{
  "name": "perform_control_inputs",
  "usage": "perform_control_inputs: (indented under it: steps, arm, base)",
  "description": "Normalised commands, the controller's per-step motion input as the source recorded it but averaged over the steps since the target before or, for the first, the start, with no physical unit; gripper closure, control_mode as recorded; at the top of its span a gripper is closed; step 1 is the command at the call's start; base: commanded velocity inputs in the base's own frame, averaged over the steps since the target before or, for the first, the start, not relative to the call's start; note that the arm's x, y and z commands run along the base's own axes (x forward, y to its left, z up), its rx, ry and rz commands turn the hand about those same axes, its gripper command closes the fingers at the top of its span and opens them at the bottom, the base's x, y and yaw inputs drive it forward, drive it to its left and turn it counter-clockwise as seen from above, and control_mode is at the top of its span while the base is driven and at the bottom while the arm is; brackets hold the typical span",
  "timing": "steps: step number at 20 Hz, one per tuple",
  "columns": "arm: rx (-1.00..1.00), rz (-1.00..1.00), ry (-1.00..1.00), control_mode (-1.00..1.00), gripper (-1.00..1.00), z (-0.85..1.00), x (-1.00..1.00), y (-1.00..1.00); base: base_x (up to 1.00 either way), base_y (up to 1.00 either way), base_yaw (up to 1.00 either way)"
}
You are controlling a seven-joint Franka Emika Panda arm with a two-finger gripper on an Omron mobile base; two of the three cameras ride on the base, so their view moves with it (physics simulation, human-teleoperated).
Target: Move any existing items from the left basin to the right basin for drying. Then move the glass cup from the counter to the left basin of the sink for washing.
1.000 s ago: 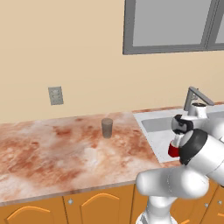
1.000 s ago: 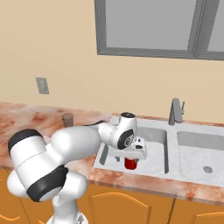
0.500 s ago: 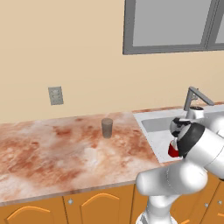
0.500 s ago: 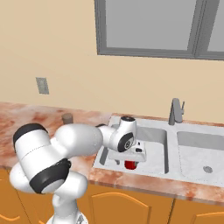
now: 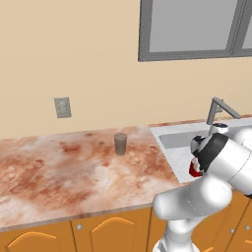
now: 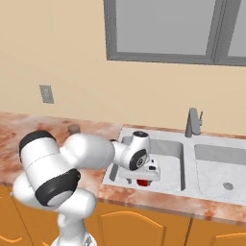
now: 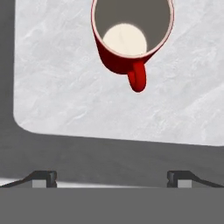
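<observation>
Far left on the wall there's a grey outlet plate (image 5: 62,107), and below it the marbled worktop (image 5: 59,172) runs along over orange cabinet doors (image 5: 98,235). The glass cup (image 5: 120,143) stands upright on that worktop, just left of the sink (image 6: 190,140), well apart from the arm. Moving right, the left basin (image 6: 172,153) has the red mug (image 7: 131,39) sitting upright on its pale floor, handle pointing toward the camera in the hand view, cream inside showing. The hand (image 7: 112,178) hangs over the near wall of that basin with its fingertips (image 7: 43,178) spread wide apart, nothing between them, and the mug is clear of them. The faucet (image 6: 193,123) stands behind the divider, and the right basin (image 6: 216,166) sits beyond with just its drain (image 6: 228,186).
</observation>
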Motion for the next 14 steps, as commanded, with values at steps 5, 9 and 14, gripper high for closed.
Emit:
perform_control_inputs:
  steps: [5, 9, 14]
  arm:
    - [0.00, 0.01, 0.00, -1.00, -1.00, -0.13, 0.11, 0.00]
    - [0.01, 0.00, 0.00, -1.00, -1.00, -0.08, 0.22, 0.00]
    - [0.00, 0.00, 0.00, -1.00, -1.00, -0.11, 0.16, 0.00]
  base:
    - [0.00, 0.00, 0.00]
    - [0.00, 0.00, 0.00]
    - [0.00, 0.00, 0.00]
